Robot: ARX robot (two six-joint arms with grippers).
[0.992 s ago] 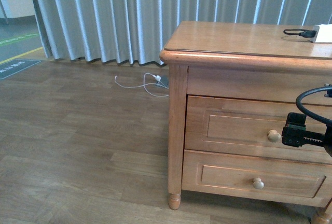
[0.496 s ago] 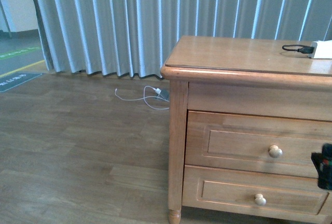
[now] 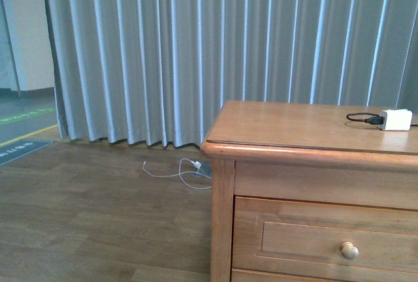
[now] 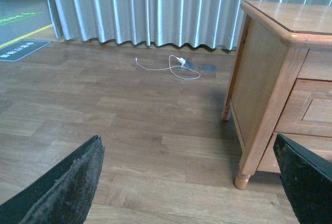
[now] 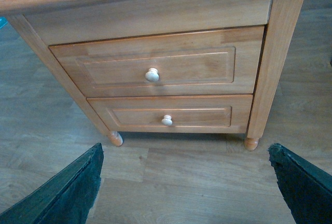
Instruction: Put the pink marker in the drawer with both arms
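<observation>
Well, both drawers sit closed; the left gripper and right gripper gape wide, empty; a charger at the cabinet's two o'clock

No legible text anywhere.

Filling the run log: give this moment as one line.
drawers: both shut | pink marker: not seen | left gripper: open, empty | right gripper: open, empty | charger: on cabinet top

Honey-brown wooden drawer – smooth, satin sheen, matt wood-plank floor, soft pleated cloth curtain
</observation>
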